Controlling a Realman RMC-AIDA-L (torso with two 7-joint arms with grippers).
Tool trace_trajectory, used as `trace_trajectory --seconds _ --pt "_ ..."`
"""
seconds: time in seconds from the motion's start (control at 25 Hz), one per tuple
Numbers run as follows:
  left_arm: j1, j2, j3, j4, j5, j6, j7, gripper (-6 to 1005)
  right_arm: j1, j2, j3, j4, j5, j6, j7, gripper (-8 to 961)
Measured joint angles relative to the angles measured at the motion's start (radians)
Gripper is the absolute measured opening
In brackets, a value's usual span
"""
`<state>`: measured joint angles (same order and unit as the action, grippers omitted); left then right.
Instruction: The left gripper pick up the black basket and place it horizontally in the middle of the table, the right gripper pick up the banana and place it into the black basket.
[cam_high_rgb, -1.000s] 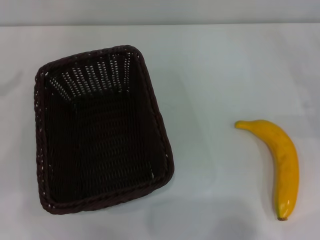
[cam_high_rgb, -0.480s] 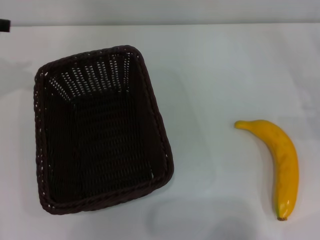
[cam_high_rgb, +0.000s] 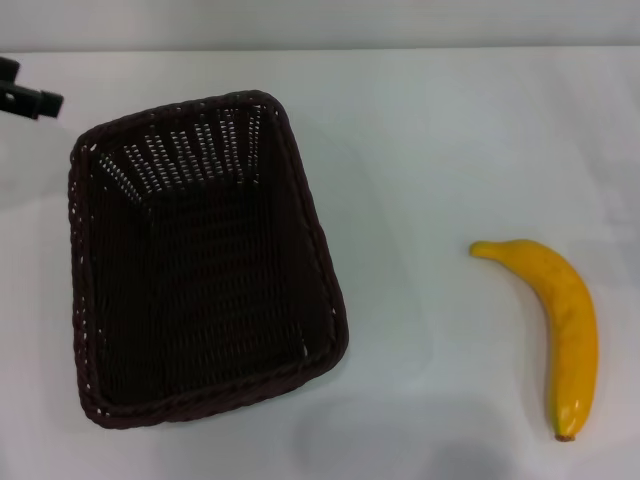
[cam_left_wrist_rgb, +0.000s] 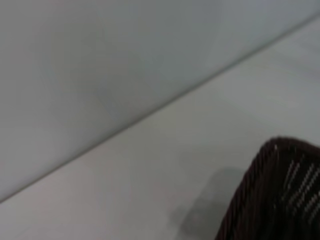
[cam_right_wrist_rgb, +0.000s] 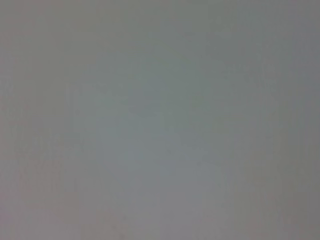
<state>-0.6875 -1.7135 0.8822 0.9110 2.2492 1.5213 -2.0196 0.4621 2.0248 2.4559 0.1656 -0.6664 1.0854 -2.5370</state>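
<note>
The left gripper shows only as a dark tip poking in at the head view's left edge, near the far left corner of the black basket but apart from it; most of it is cut off by the frame, so I cannot tell whether its fingers are spread or closed, and it holds nothing that can be seen. Half a second ago only a sliver of it showed at that edge, and a second ago none at all, so it has come further in. The left wrist view catches one braided corner of the basket with a soft shadow beside it on the table; the gripper's own fingers do not show there. The basket sits on the left part of the table, long side running away from the robot, slightly skewed, unmoved. The banana lies well apart on the right, also unmoved. The right gripper is out of sight; its wrist view shows only plain grey.
</note>
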Motion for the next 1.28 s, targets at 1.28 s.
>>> trace_trajectory --seconds 1.28 --pt "-0.046 -0.077 0.011 -0.143 0.044 -0.133 0.373 875 -0.039 0.003 -0.006 -0.096 -0.002 0.071 0.058 787"
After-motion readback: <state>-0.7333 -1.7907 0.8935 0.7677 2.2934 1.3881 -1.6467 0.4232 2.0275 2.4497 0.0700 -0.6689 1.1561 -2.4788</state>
